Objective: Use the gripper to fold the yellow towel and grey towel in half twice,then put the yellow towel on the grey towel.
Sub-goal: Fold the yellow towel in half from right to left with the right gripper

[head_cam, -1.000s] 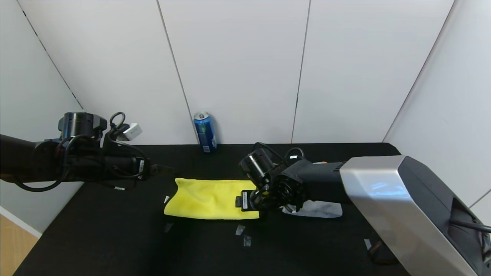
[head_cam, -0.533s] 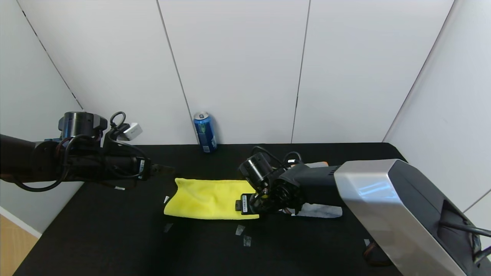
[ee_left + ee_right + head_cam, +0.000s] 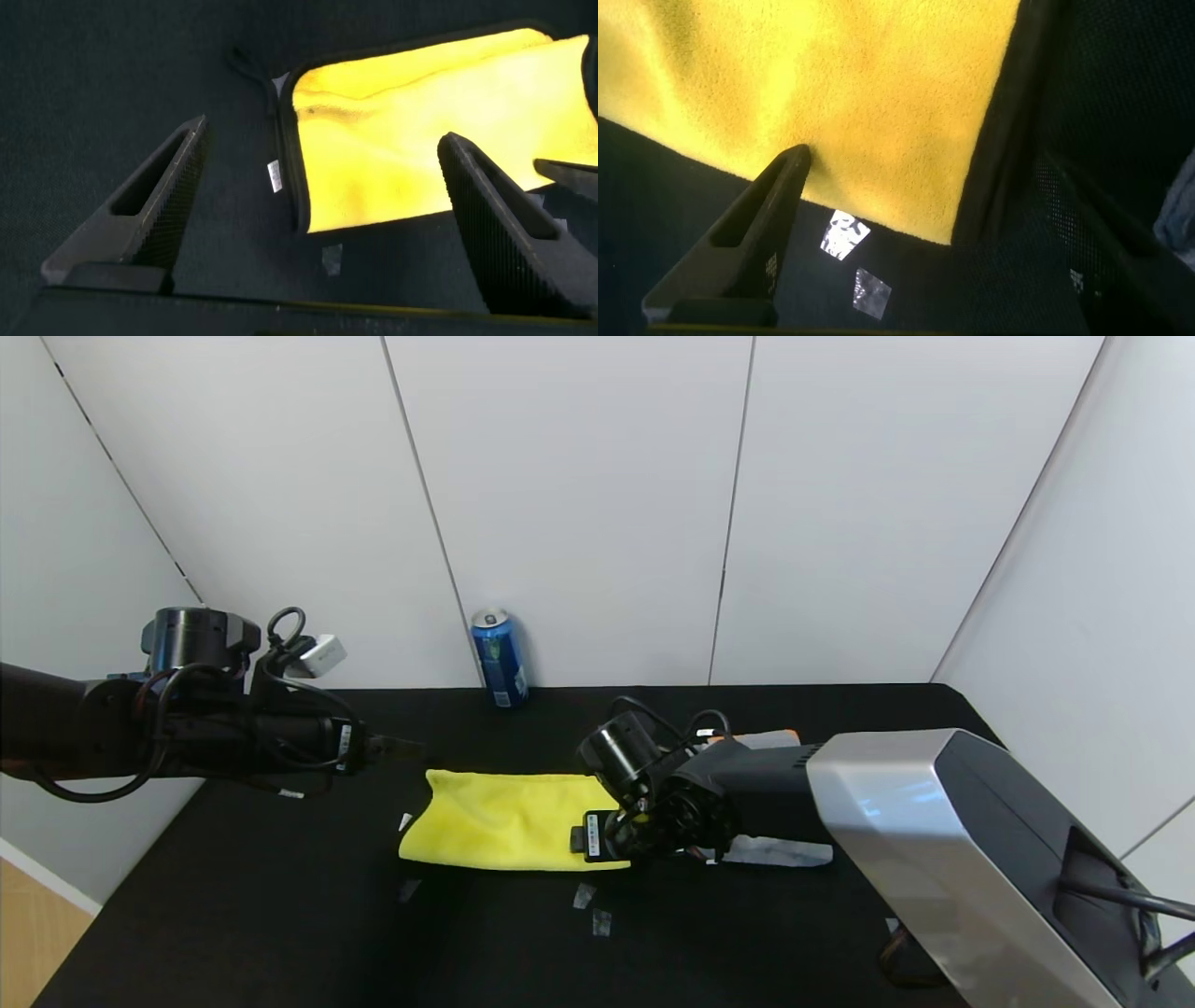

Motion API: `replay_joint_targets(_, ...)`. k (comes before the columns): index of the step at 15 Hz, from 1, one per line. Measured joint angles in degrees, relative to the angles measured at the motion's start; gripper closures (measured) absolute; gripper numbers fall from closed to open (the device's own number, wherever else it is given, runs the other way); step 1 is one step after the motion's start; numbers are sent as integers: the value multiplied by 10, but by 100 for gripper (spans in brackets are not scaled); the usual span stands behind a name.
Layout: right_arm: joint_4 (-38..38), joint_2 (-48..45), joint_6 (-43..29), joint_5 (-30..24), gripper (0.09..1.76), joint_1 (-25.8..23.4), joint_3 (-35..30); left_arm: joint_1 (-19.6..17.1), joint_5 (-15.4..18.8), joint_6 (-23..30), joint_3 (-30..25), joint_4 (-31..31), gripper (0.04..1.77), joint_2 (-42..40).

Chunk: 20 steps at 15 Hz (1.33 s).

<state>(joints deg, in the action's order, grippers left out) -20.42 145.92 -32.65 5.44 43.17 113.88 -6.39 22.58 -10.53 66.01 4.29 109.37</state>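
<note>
Right gripper (image 3: 611, 835) low over the right end of the yellow towel (image 3: 509, 821), fingers wide and holding nothing.

It may pinch only the top layer, so the fold slips open. The grey towel (image 3: 780, 849) lies mostly hidden under that arm. The left gripper (image 3: 397, 747) hovers wide open beyond the towel's left end. Black table (image 3: 280, 915), white walls, a blue can (image 3: 499, 658) behind.

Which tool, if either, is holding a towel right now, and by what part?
Neither. The right tool stands open at the bright yellow fluffy towel's right end; the left tool hangs open beyond its left end.
</note>
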Motion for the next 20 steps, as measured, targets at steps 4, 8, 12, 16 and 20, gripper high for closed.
replay_joint_targets(4, 1, 2, 1, -1, 29, 5, 0, 0, 0, 0, 0, 0, 10, 0)
replay_joint_targets(8, 0, 5, 0, -1, 87, 9, 0, 0, 0, 0, 0, 0, 10, 0)
replay_joint_targets(12, 0, 6, 0, -2, 172, 10, 0, 0, 0, 0, 0, 0, 10, 0)
replay_joint_targets(16, -6, 0, -1, 0, 171, 9, 0, 0, 0, 0, 1, 0, 9, 1)
replay_joint_targets(20, -15, -20, -1, 4, 171, 0, -1, 0, 0, 0, 1, 0, 9, 2)
